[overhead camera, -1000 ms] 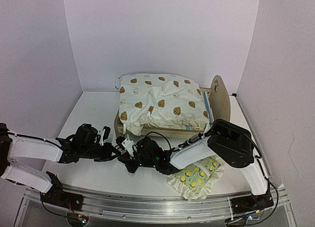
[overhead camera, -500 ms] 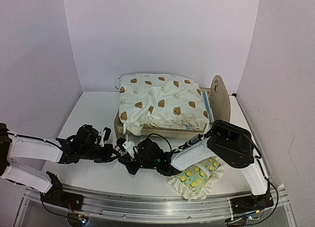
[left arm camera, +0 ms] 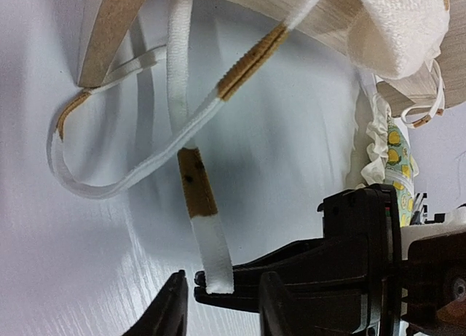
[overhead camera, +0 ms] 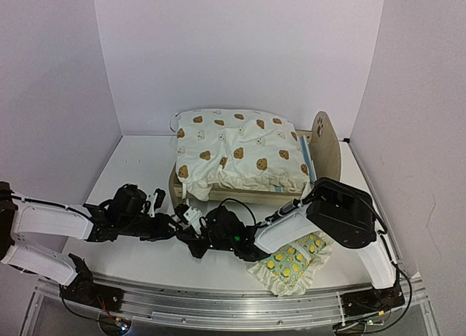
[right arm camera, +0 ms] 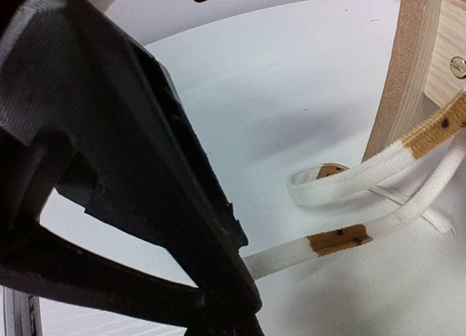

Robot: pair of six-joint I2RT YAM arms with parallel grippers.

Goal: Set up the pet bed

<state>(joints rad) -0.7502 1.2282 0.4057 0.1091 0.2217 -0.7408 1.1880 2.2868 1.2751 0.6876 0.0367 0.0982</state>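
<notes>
While the right jaws pinch the flat woven white-and-tan tie (left arm camera: 196,194), the left jaws stand parted.

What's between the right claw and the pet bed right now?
A white tie strap with tan patches runs from the right claw to the pet bed, over the table; the right wrist view shows it.

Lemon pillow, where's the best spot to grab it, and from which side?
Take the lemon pillow by its ruffled near edge, coming from above at the front: the frill sticks out free there, while the right arm covers its far side.
</notes>
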